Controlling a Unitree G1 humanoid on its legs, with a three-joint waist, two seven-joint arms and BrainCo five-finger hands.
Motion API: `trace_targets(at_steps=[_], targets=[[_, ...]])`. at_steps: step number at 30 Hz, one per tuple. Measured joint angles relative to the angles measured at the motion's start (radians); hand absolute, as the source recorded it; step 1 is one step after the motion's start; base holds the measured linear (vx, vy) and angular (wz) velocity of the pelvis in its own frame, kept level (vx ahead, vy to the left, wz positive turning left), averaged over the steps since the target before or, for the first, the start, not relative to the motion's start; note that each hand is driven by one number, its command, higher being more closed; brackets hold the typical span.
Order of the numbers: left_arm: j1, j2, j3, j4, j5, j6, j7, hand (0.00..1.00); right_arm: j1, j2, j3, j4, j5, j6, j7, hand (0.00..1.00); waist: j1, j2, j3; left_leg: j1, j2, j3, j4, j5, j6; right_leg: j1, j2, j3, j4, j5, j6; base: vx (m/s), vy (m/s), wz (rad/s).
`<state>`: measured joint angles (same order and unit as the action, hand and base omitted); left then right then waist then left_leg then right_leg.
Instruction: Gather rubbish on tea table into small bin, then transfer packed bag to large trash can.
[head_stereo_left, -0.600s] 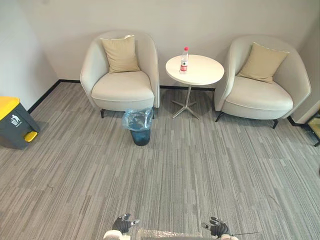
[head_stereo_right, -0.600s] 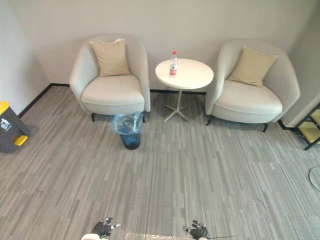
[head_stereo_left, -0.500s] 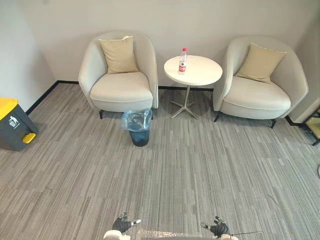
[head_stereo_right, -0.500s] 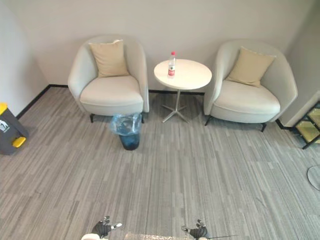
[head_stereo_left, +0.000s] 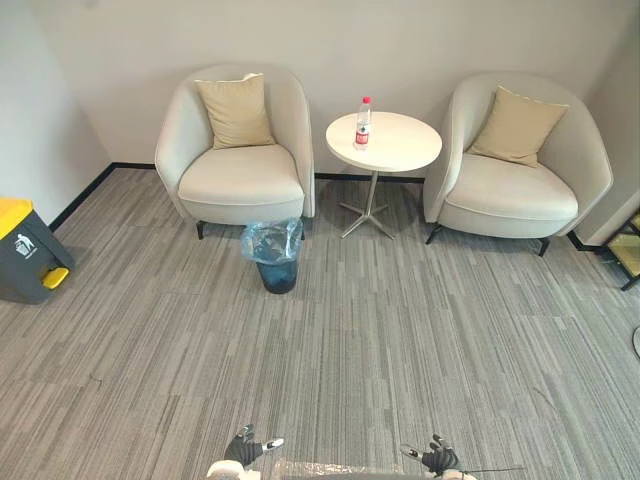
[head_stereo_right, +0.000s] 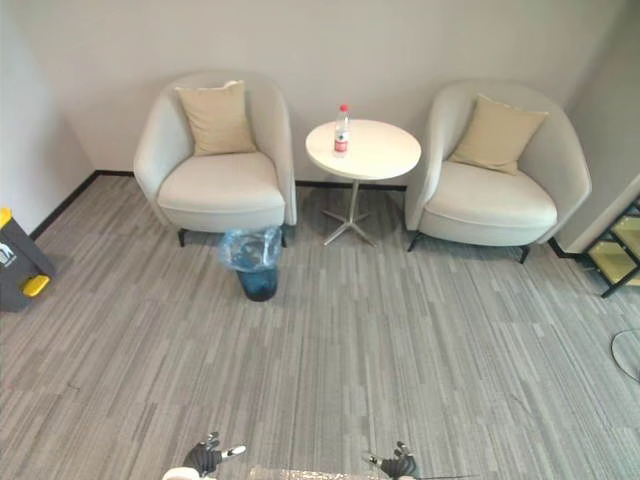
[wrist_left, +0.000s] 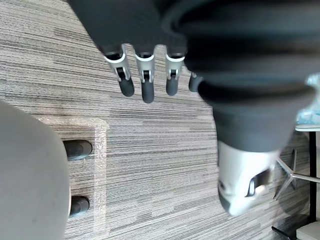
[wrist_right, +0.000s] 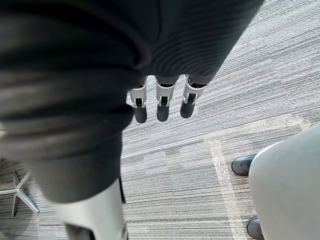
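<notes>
Round surface (head_stereo_left: 383, 140) carries bottle (head_stereo_left: 363, 122); lined bin (head_stereo_left: 276, 255) by armchair (head_stereo_left: 240, 170); left hand (head_stereo_left: 243, 450), right hand (head_stereo_left: 437, 458) low, fingers (wrist_left: 146, 90) straight, holding nothing.

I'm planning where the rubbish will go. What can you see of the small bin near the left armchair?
The small bin is a dark, round container standing upright on the grey carpet. A clear bluish plastic bag lines it, its crumpled top billowing over and hiding the rim. It stands before the front corner of the left armchair, on the side nearer the round white table. Whether the bag touches the chair is unclear; the contents are hidden.
</notes>
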<state>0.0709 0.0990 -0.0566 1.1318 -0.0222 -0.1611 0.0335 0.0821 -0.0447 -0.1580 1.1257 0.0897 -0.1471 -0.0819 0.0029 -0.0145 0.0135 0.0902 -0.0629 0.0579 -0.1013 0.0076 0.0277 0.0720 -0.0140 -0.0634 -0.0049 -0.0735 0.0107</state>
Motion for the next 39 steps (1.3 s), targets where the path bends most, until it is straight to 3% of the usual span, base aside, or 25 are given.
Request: trace_targets(at_steps=[12, 14, 17, 20, 22, 23, 24, 26, 28, 30, 31, 34, 37, 38, 39], targets=[[-0.002, 0.002, -0.001, 0.000, 0.000, 0.000, -0.001, 0.00, 0.003, 0.004, -0.006, 0.000, 0.047, 0.000, 0.002, 0.00, -0.001, -0.003, 0.002, 0.001, 0.007, 0.020, 0.001, -0.011, -0.013, -0.002, 0.007, 0.020, -0.005, 0.001, -0.002, 0.01, -0.012, -0.05], [-0.011, 0.002, -0.001, 0.000, -0.001, 0.000, -0.001, 0.00, 0.003, 0.005, -0.007, 0.000, 0.063, -0.001, 0.003, 0.00, -0.002, -0.008, 0.016, -0.007, 0.013, 0.034, 0.034, -0.038, -0.018, -0.002, 0.012, 0.027, 0.003, -0.001, -0.004, 0.00, -0.034, -0.14], [-0.027, 0.006, -0.002, 0.003, -0.001, 0.002, 0.000, 0.00, 0.001, 0.009, -0.016, -0.001, 0.080, -0.002, 0.006, 0.00, -0.003, -0.008, 0.034, -0.067, 0.035, 0.054, 0.188, -0.133, -0.030, -0.005, 0.025, 0.038, 0.038, -0.031, -0.010, 0.02, -0.057, -0.19], [-0.033, 0.001, -0.002, -0.002, 0.000, 0.001, -0.001, 0.00, 0.005, 0.006, -0.026, -0.013, 0.105, -0.006, 0.014, 0.00, -0.002, 0.005, 0.052, -0.128, 0.097, 0.077, 0.409, -0.257, -0.067, -0.004, 0.061, 0.051, 0.095, -0.089, -0.045, 0.02, -0.083, -0.30], [-0.037, 0.004, 0.001, -0.023, 0.000, 0.004, -0.002, 0.00, 0.008, 0.014, -0.034, -0.031, 0.113, -0.010, 0.016, 0.00, -0.003, 0.005, 0.061, -0.207, 0.130, 0.101, 0.617, -0.266, -0.088, -0.005, 0.068, 0.057, 0.131, -0.119, -0.060, 0.13, -0.101, -0.17], [-0.045, 0.004, 0.002, -0.050, -0.001, 0.003, -0.001, 0.00, 0.014, 0.017, -0.033, -0.053, 0.121, -0.009, 0.016, 0.00, -0.001, -0.011, 0.083, -0.265, 0.144, 0.102, 0.742, -0.265, -0.088, 0.002, 0.067, 0.067, 0.165, -0.133, -0.080, 0.14, -0.068, -0.18], [-0.044, -0.002, 0.006, -0.071, -0.004, 0.000, 0.001, 0.00, 0.011, 0.015, -0.036, -0.070, 0.137, -0.009, 0.014, 0.00, 0.006, 0.007, 0.093, -0.308, 0.161, 0.100, 0.813, -0.293, -0.087, 0.003, 0.065, 0.072, 0.192, -0.150, -0.087, 0.19, -0.022, -0.18], [-0.043, -0.010, 0.002, -0.083, -0.023, 0.001, 0.002, 0.00, 0.014, 0.012, -0.037, -0.092, 0.150, -0.011, 0.012, 0.00, -0.001, 0.024, 0.108, -0.349, 0.172, 0.099, 0.810, -0.320, -0.088, 0.030, 0.060, 0.075, 0.195, -0.174, -0.090, 0.25, 0.056, -0.07], [-0.039, -0.012, -0.001, -0.105, -0.053, -0.001, 0.001, 0.00, 0.013, 0.008, -0.034, -0.088, 0.150, -0.007, 0.012, 0.00, 0.005, 0.024, 0.108, -0.385, 0.148, 0.097, 0.685, -0.303, -0.077, 0.043, 0.029, 0.083, 0.193, -0.207, -0.077, 0.26, 0.123, -0.06], [-0.039, -0.018, -0.002, -0.113, -0.077, -0.003, 0.003, 0.00, 0.005, 0.002, -0.029, -0.087, 0.149, -0.005, 0.010, 0.00, 0.011, 0.029, 0.110, -0.392, 0.111, 0.084, 0.487, -0.175, -0.079, 0.045, 0.002, 0.120, 0.190, -0.241, -0.048, 0.29, 0.171, -0.30], [-0.038, -0.017, -0.002, -0.114, -0.082, -0.004, 0.004, 0.00, -0.001, 0.003, -0.023, -0.086, 0.149, -0.003, 0.006, 0.00, 0.029, 0.021, 0.105, -0.364, 0.085, 0.096, 0.435, -0.095, -0.063, 0.046, -0.021, 0.154, 0.175, -0.250, -0.041, 0.42, 0.224, -0.56], [-0.055, -0.025, 0.000, -0.109, -0.087, -0.005, 0.003, 0.00, -0.013, 0.011, -0.008, -0.086, 0.145, 0.000, 0.005, 0.00, 0.030, 0.007, 0.101, -0.352, 0.071, 0.132, 0.471, -0.142, -0.003, 0.067, -0.046, 0.199, 0.162, -0.191, -0.023, 0.49, 0.211, -0.31], [-0.049, -0.022, 0.000, -0.119, -0.089, -0.003, -0.001, 0.00, -0.016, 0.037, 0.027, -0.087, 0.125, 0.000, 0.014, 0.00, 0.050, -0.038, 0.072, -0.267, 0.053, 0.160, 0.425, -0.153, 0.011, 0.028, -0.062, 0.227, 0.304, -0.161, 0.010, 0.38, 0.116, -0.41], [-0.047, -0.029, -0.002, -0.121, -0.089, 0.000, -0.002, 0.00, -0.020, 0.044, 0.041, -0.087, 0.105, 0.000, 0.022, 0.00, 0.052, -0.045, 0.063, -0.223, 0.048, 0.166, 0.392, -0.162, 0.018, -0.017, -0.064, 0.218, 0.430, -0.155, 0.041, 0.42, 0.064, -0.55], [-0.047, -0.042, -0.009, -0.121, -0.089, 0.001, -0.007, 0.00, -0.023, 0.046, 0.057, -0.091, 0.096, 0.000, 0.030, 0.00, 0.053, -0.046, 0.063, -0.175, 0.043, 0.177, 0.359, -0.177, 0.020, -0.088, -0.068, 0.197, 0.609, -0.128, 0.129, 0.33, 0.044, -0.45]])
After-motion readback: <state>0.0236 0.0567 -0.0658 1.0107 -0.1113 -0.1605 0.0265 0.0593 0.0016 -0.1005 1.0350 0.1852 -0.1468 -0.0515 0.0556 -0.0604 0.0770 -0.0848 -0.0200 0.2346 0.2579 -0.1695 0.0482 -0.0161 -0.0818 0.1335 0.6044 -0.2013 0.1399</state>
